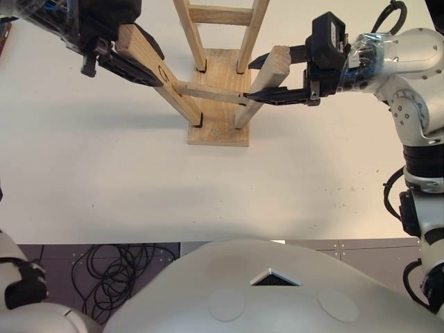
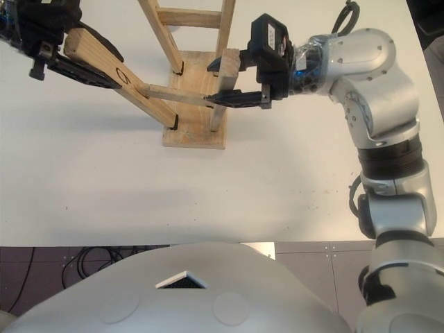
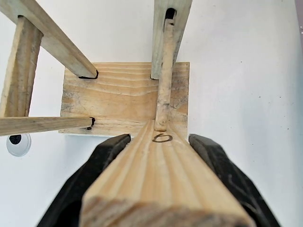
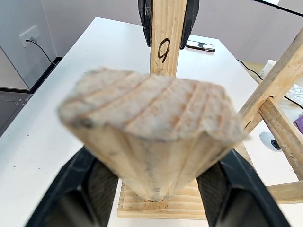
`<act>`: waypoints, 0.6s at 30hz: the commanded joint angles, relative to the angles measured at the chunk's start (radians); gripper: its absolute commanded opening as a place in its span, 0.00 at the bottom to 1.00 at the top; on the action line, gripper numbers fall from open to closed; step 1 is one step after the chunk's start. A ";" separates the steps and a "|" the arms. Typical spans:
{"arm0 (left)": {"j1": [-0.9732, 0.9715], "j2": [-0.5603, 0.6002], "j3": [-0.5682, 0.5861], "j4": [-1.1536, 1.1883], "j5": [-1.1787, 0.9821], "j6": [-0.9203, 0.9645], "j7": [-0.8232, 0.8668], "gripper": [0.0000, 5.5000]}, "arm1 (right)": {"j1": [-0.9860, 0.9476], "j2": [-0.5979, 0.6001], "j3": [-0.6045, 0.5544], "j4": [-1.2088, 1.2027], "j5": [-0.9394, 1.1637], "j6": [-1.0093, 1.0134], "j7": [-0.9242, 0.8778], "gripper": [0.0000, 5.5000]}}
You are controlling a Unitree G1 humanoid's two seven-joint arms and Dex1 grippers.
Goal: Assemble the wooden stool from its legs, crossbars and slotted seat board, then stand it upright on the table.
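Note:
The slotted seat board (image 1: pixel 218 121) lies flat on the white table with its legs pointing up out of the slots. My left gripper (image 1: pixel 148 59) is shut on the near left leg (image 1: pixel 173 94), which carries a pen mark (image 3: pixel 162 138). On the near right leg (image 1: pixel 267 73) my right gripper (image 1: pixel 262 78) is shut, near the leg's free end (image 4: pixel 151 137). A thin crossbar (image 1: pixel 208 92) spans between these two legs. The two far legs (image 1: pixel 191 31) stand in their slots, joined by another crossbar (image 1: pixel 220 14).
The table (image 1: pixel 83 180) is bare white around the stool, and its front edge runs close to me. Black cables (image 1: pixel 111 274) lie on the floor below that edge. A small white disc (image 3: pixel 18 144) and a dark phone (image 4: pixel 200 46) lie on the table.

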 commanded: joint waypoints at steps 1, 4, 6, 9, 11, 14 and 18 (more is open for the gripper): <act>0.030 -0.113 -0.008 -0.077 -0.054 0.081 -0.019 0.37 | -0.018 0.013 0.177 0.067 -0.161 -0.010 0.059 0.38; 0.043 -0.139 0.000 -0.121 -0.054 0.126 -0.001 0.37 | -0.061 0.038 0.208 0.087 -0.184 -0.031 0.083 0.38; 0.070 -0.141 0.005 -0.144 -0.054 0.155 0.015 0.37 | -0.072 0.047 0.216 0.124 -0.215 -0.067 0.081 0.38; 0.129 -0.137 0.024 -0.182 -0.050 0.188 0.056 0.37 | -0.075 0.049 0.205 0.161 -0.230 -0.098 0.074 0.38; 0.163 -0.128 0.042 -0.189 -0.039 0.180 0.075 0.37 | -0.072 0.049 0.187 0.150 -0.200 -0.072 0.078 0.38; 0.210 -0.120 0.074 -0.202 -0.031 0.173 0.095 0.37 | -0.064 0.042 0.164 0.123 -0.156 -0.033 0.088 0.38; 0.248 -0.122 0.103 -0.220 -0.031 0.175 0.108 0.37 | -0.067 0.039 0.131 0.128 -0.124 -0.003 0.092 0.43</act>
